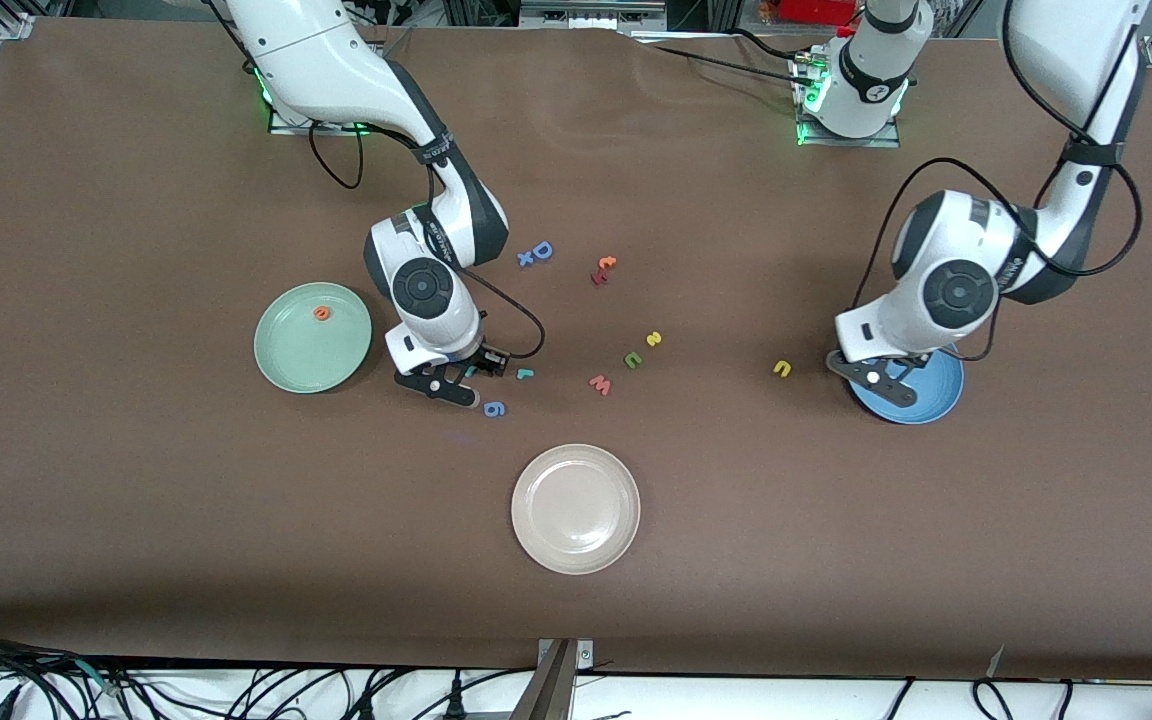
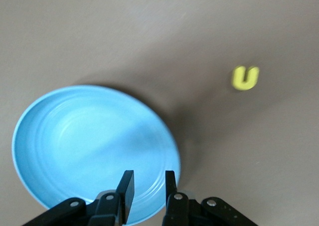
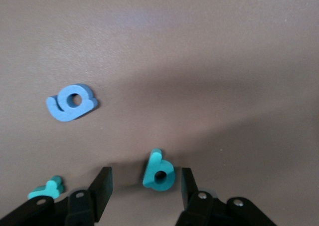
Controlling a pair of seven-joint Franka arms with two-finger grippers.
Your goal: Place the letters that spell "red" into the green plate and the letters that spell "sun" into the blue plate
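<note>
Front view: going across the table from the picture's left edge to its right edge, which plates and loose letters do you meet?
green plate → blue g → blue D → cream plate → orange t → green u/n → yellow s → yellow u/n → blue plate.

This was a robotics lab. Two white robot arms (image 1: pixel 436 290) stood bolted on metal base plates (image 1: pixel 848 130) at one edge of a wide brown worktop (image 1: pixel 136 480), green status lights glowed at their bases, and loose black cables (image 1: pixel 236 690) ran along its camera-side edge.
</note>
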